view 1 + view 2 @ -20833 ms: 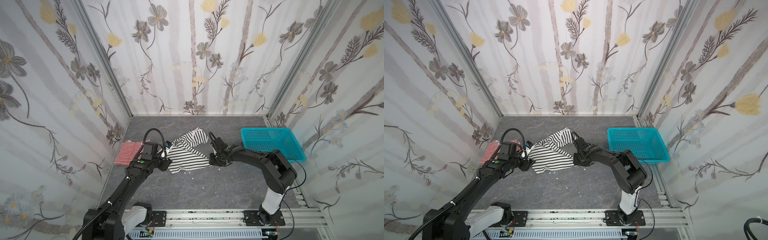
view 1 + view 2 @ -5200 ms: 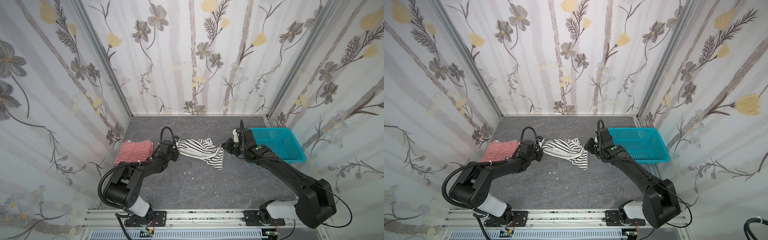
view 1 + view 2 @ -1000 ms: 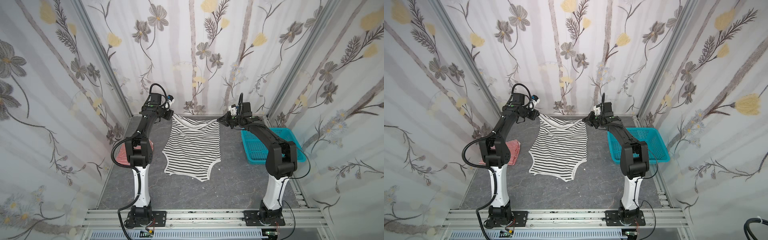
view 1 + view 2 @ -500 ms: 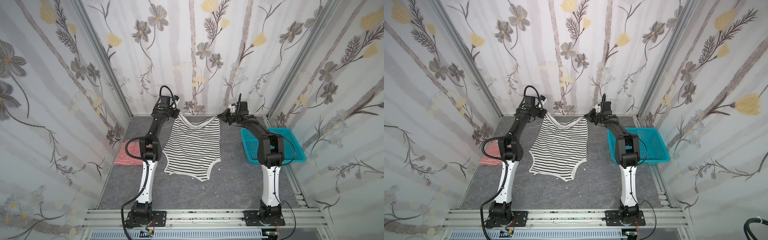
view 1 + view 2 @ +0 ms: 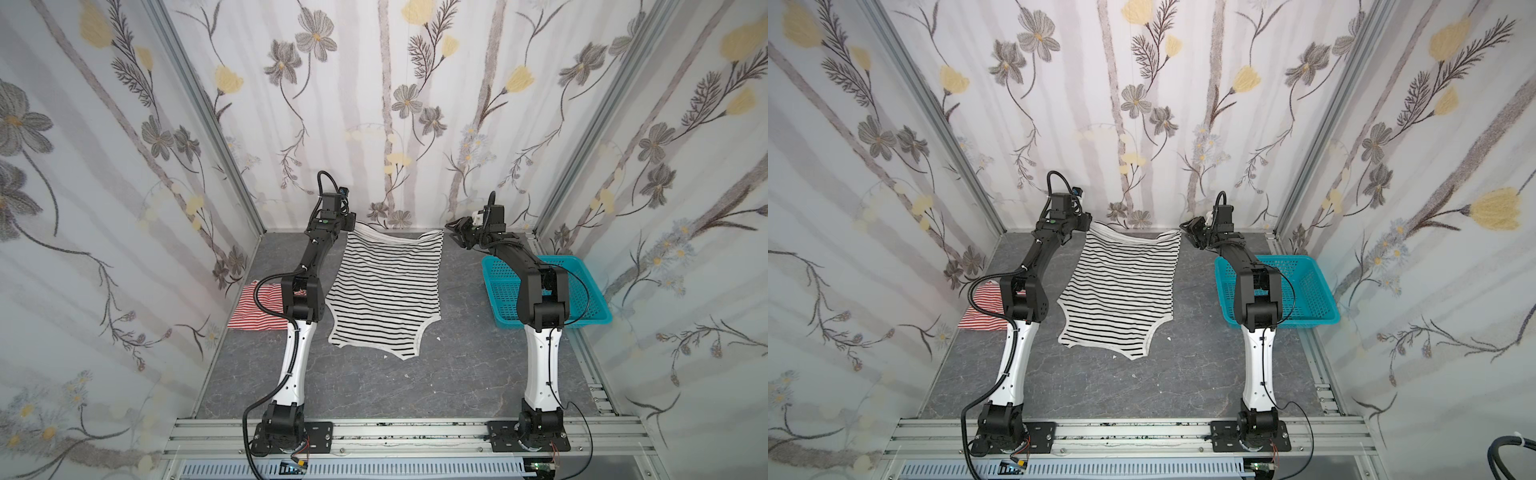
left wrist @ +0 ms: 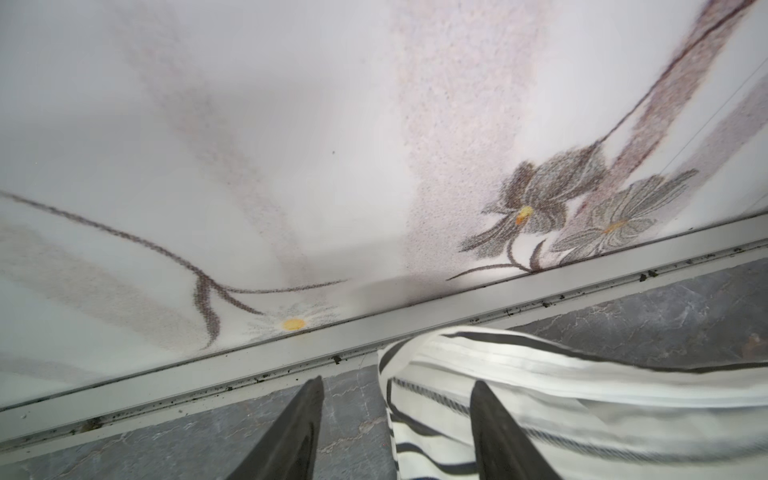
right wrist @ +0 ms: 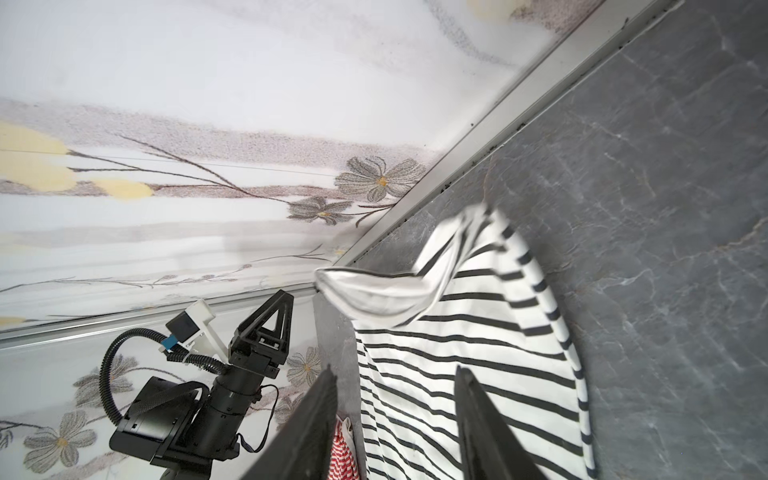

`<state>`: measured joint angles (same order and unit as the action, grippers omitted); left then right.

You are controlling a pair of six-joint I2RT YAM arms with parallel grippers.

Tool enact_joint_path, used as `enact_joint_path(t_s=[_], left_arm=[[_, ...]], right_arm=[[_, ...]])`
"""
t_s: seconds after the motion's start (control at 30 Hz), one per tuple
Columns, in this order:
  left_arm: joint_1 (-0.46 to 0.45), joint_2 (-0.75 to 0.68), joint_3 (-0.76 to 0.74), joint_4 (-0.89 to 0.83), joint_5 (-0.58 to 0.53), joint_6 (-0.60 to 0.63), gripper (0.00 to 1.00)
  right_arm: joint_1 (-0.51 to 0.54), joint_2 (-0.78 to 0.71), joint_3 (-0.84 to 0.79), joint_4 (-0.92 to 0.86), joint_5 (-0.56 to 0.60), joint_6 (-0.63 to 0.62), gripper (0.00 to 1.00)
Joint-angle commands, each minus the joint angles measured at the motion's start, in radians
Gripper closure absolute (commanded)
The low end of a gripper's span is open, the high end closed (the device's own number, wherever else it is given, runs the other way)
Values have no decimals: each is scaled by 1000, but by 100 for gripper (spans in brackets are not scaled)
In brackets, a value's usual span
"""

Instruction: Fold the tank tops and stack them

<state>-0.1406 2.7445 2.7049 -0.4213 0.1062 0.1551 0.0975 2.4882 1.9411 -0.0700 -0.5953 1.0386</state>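
The black-and-white striped tank top (image 5: 386,286) (image 5: 1121,286) lies spread flat on the grey table, its hem at the back wall. At the top's far left corner, my left gripper (image 5: 351,220) (image 6: 397,384) stands open; the hem's corner lies loose between its fingers. My right gripper (image 5: 453,232) (image 7: 395,372) is open just off the far right corner, clear of the cloth (image 7: 478,332). The red-and-white tank top (image 5: 259,307) (image 5: 982,309) lies folded at the left wall, partly behind my left arm.
A turquoise mesh basket (image 5: 582,266) (image 5: 1308,266) stands at the right wall, behind my right arm. The back wall's metal rail (image 6: 415,324) runs close beyond both grippers. Small white specks (image 5: 438,338) dot the table near the striped top's shoulder end.
Both grippers were shut on the striped top's hem corners and now stand open. The top's far edge has dropped toward the table, and the right corner hangs free of my right gripper.
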Motion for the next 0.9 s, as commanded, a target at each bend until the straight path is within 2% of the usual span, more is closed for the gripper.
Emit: enact_joint_path(t_s=[0.0, 0.13, 0.23, 0.4, 0.53, 0.67, 0.87], left_arm=[[4, -38, -38, 44, -54, -53, 44], [19, -177, -249, 43, -4, -75, 47], [15, -354, -512, 48, 102, -52, 51], [-14, -650, -936, 57, 202, 6, 51], [-49, -837, -1203, 57, 184, 88, 51], [-63, -941, -1394, 53, 145, 146, 50], [-97, -1059, -1612, 54, 106, 219, 50]], right_arm=[[6, -54, -45, 55, 11, -31, 52], [49, -147, -136, -48, 82, -155, 52], [105, -179, -149, -203, 138, -275, 53], [209, -187, -155, -407, 282, -427, 54], [268, -190, -203, -455, 378, -479, 54], [290, -195, -253, -471, 426, -505, 55], [306, -221, -355, -428, 419, -523, 55]])
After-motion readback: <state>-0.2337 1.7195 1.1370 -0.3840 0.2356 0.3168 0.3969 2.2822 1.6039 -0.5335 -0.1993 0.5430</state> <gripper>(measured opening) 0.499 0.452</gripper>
